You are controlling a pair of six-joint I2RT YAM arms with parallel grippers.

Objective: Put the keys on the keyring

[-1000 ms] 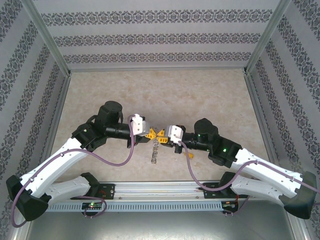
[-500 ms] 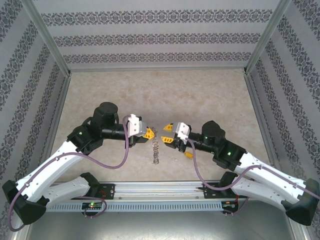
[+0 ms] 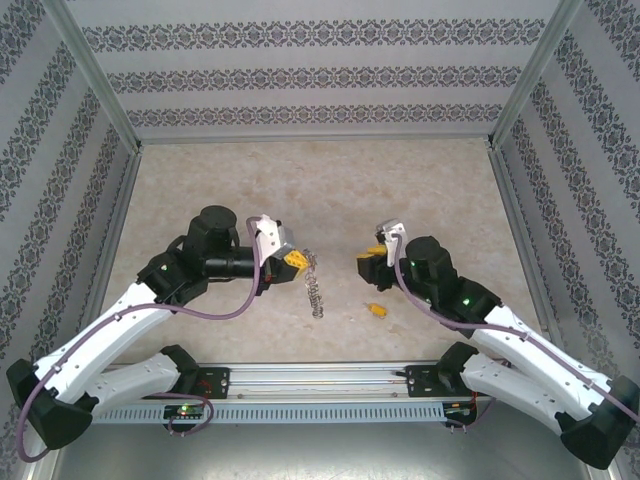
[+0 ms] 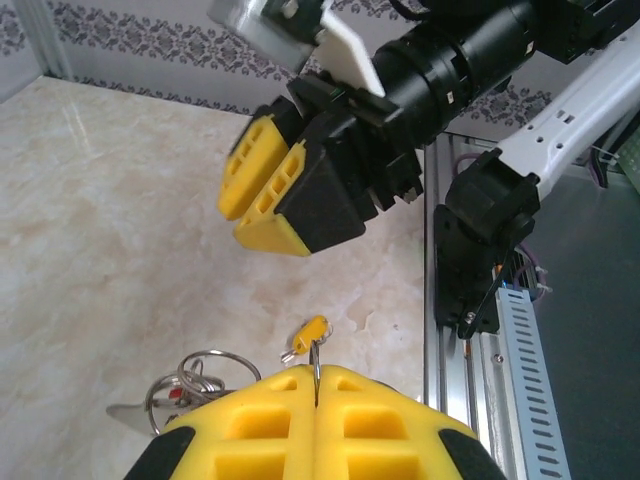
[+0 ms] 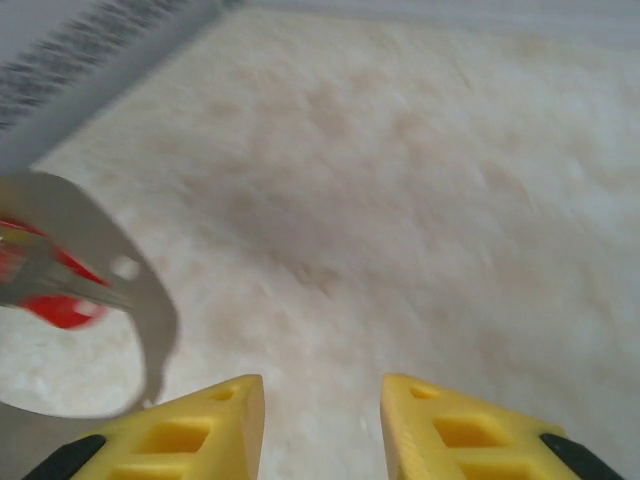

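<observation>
Left gripper (image 4: 315,392) clamped on a thin wire loop of the keyring (image 3: 316,290); from overhead, the chain trails from it toward 6 o'clock. Right gripper (image 5: 322,408) parted, nothing between its fingers. Yellow-orange key (image 3: 376,310) lies on the marble-look table (image 3: 420,190), at 6 o'clock of the right gripper, apart from the chain. Judgement: right should drop onto the key, pinch its head and leave the eye clear, while left holds the loop steady. No brand, label or writing legible.

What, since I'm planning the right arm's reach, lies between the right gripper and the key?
Nothing: in the top external view, the stretch from the right gripper to the key is bare table.
</observation>
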